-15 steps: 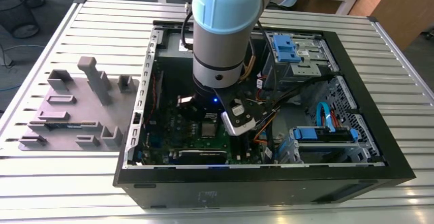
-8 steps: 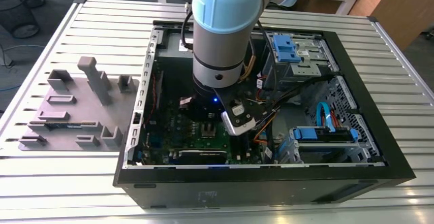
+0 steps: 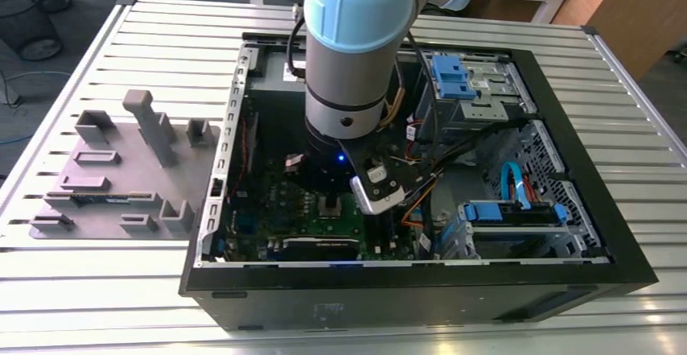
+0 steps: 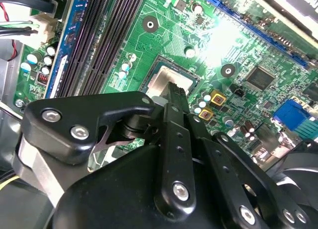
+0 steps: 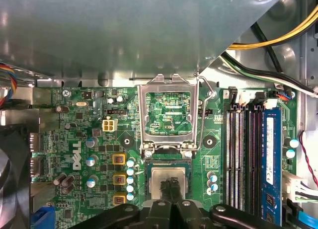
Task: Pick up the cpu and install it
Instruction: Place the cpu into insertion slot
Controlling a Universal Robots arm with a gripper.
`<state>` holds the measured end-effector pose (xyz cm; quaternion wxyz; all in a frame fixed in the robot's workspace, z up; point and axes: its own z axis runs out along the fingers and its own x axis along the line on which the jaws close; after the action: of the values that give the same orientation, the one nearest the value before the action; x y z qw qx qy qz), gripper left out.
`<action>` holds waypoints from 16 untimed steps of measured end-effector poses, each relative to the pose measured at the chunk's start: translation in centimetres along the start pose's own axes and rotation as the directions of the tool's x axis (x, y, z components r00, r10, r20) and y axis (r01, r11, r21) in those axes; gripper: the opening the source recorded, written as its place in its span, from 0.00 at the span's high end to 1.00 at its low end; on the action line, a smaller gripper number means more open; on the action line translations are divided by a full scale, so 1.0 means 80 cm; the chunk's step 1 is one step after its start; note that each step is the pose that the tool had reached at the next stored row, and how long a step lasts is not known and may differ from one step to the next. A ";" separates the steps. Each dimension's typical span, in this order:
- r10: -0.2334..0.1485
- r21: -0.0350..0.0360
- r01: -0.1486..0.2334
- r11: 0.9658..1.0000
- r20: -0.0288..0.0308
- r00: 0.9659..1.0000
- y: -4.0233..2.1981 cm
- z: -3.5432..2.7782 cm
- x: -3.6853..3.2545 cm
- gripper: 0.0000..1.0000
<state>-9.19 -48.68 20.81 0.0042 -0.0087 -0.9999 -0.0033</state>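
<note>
Gripper (image 5: 171, 183) hovering over cpu (image 5: 157, 180) beside open socket frame (image 5: 168, 86), fingers pinched together, empty; chip likely light, fragile, gripping edges safest.

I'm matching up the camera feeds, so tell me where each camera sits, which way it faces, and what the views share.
Exterior view: off the arm, above the open case, looking down into it; the arm shows, lowered inside.
First wrist view: on the arm, facing the board square-on; the gripper shows over the cpu.
Second wrist view: on the arm, looking slantwise past the gripper's black links at the board.
Shared: both wrist views show the gripper, cpu and memory slots.
</note>
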 end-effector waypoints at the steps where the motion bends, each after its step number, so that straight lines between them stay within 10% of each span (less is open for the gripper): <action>1: 0.000 0.000 0.000 1.000 0.000 1.000 0.0000 0.0000 0.0000 0.89; 16: 0.000 0.000 0.000 1.000 0.001 1.000 -0.0001 0.0142 0.0012 0.89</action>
<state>-9.30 -48.68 19.68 0.0039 -0.0088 -0.9999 -0.0032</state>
